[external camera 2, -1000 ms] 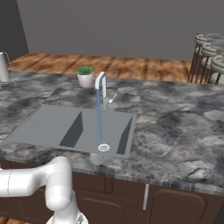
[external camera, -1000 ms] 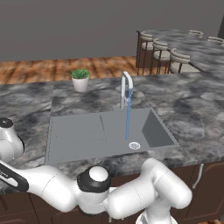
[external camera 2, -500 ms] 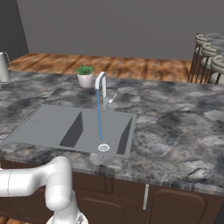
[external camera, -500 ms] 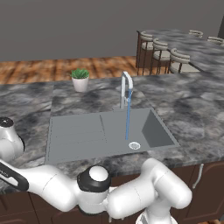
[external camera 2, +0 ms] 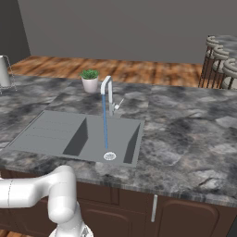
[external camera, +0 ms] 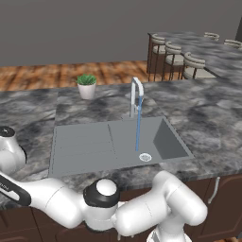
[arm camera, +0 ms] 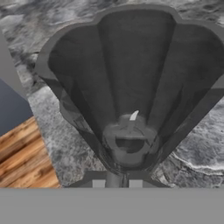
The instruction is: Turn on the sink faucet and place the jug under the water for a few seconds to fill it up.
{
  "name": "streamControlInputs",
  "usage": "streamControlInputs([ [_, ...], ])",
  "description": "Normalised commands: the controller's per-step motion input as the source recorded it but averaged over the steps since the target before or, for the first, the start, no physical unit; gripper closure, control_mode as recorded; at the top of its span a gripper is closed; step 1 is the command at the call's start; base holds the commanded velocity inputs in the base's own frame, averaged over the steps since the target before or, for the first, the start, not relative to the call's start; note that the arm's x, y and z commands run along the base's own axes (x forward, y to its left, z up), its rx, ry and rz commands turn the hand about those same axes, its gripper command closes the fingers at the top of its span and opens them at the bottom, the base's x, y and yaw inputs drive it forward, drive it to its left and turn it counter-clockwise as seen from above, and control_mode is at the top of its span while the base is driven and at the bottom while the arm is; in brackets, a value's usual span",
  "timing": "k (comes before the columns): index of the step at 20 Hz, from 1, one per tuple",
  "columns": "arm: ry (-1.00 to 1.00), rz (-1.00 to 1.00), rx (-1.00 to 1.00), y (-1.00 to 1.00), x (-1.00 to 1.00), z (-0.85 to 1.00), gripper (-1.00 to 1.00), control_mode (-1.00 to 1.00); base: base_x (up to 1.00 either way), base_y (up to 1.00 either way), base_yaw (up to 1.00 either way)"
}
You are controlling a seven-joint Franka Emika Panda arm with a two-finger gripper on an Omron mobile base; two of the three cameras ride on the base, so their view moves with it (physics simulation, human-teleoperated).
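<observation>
- Right now the sink faucet [external camera: 136,94] is on: the water [external camera: 138,127] drops in a thin blue line from the gooseneck spout onto the round drain [external camera: 145,157] of the sink [external camera: 85,146]. By my read, the first half of the task is done.
- Nothing stands in the basin under the stream, so filling has not begun.
- The arm reaches low and far out to the left of the base, away from the sink.
- In the hand view the jug [arm camera: 131,65] sits very close, a dark ribbed body looming over the camera, with its loop handle [arm camera: 129,144] just above the gripper [arm camera: 117,183]. It rests on the marbled countertop [arm camera: 57,127] near the edge, with wood floor beyond.
- The hand seems lined up on the handle because that is the graspable part, but that is a judgement.
- You cannot tell from the hand view whether the fingers are apart, together or clamped on the handle: the tips are nearly cut off at the bottom.
- Confirm the grip before lifting; the carry to the stream is long.
- Keep clear of the potted plant [external camera: 86,86] behind the drainboard.
</observation>
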Motion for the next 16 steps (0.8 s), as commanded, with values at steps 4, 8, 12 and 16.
streamControlInputs([
  [4,-0.06,0.00,-0.02,0.04,-0.12,0.08,1.00,-1.00,0.00,0.00,0.00],
  [8,-0.06,0.00,-0.06,-0.21,-0.34,0.72,1.00,-1.00,0.00,0.00,0.00],
  [12,-0.07,0.00,-0.04,-0.64,-0.53,0.75,1.00,-1.00,0.00,0.00,0.00],
  [16,-0.07,0.00,0.00,-1.00,-0.49,0.46,1.00,-1.00,0.00,0.00,0.00],
])
